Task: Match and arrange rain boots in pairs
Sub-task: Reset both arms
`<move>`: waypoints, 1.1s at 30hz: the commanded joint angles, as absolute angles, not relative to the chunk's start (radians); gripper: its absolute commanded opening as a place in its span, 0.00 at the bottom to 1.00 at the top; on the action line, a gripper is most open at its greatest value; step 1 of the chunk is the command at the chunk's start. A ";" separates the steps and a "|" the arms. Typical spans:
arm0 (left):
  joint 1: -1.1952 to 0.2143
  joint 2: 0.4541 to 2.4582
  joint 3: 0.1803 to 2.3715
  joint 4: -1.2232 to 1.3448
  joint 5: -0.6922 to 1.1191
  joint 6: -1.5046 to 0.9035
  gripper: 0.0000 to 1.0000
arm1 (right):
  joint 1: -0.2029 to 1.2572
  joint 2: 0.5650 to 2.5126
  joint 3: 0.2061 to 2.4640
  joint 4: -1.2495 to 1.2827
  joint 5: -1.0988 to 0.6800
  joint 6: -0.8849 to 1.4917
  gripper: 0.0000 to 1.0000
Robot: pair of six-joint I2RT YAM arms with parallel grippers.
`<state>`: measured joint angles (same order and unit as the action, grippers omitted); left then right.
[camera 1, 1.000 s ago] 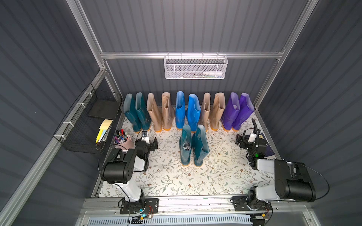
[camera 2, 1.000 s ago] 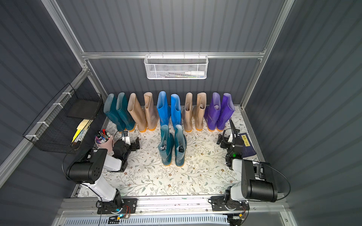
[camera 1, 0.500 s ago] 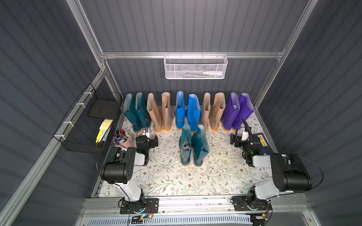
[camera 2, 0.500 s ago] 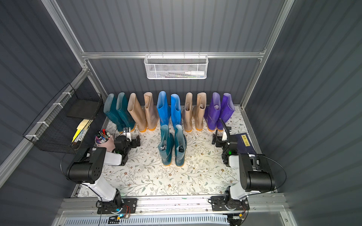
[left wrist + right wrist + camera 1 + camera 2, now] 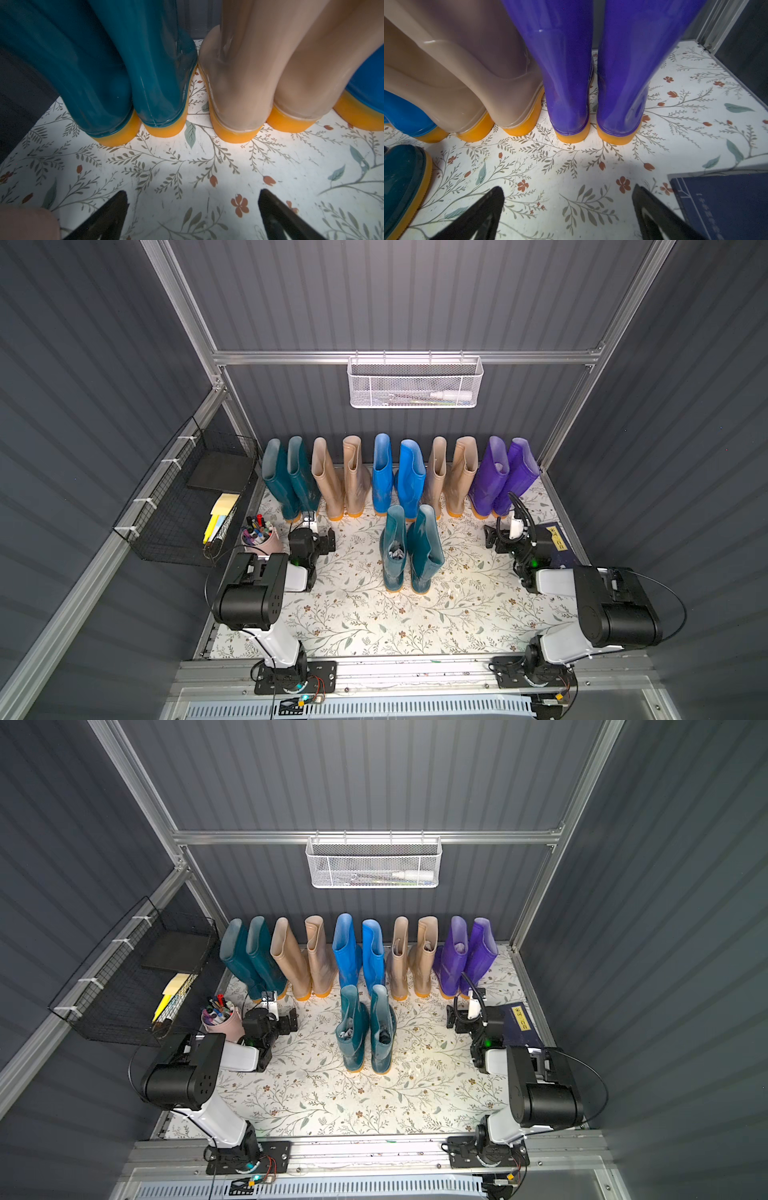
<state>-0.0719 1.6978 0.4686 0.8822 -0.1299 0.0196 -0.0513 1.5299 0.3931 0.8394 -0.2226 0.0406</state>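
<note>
purple rain boots [image 5: 566, 83] ahead of spread right end effector [image 5: 566, 188], apart

The only writing I can find is on the dark blue book [image 5: 565, 553], which lies flat on the floral floor [image 5: 374, 614] on my right side. In both top views a narrow yellow label [image 5: 521, 1017] runs along its cover with a short column of dark characters. They look like East Asian script but are too small for me to read. In my right wrist view the same cover shows a row of pale printed characters [image 5: 708, 205] inside a thin ruled border. They are blurred and partly cut off at the frame edge, so I cannot read those either.
</note>
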 commanded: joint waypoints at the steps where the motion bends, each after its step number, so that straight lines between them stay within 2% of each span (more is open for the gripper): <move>1: -0.066 1.710 0.483 0.873 -0.136 0.028 1.00 | -0.049 1.507 0.405 0.814 -0.241 0.023 0.99; 33: -0.065 1.710 0.484 0.873 -0.135 0.028 1.00 | -0.049 1.507 0.420 0.779 -0.244 0.021 0.99</move>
<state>-0.0719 1.6978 0.4686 0.8822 -0.1299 0.0196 -0.0513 1.5173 0.3958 0.7837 -0.2260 0.0402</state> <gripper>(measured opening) 0.997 0.992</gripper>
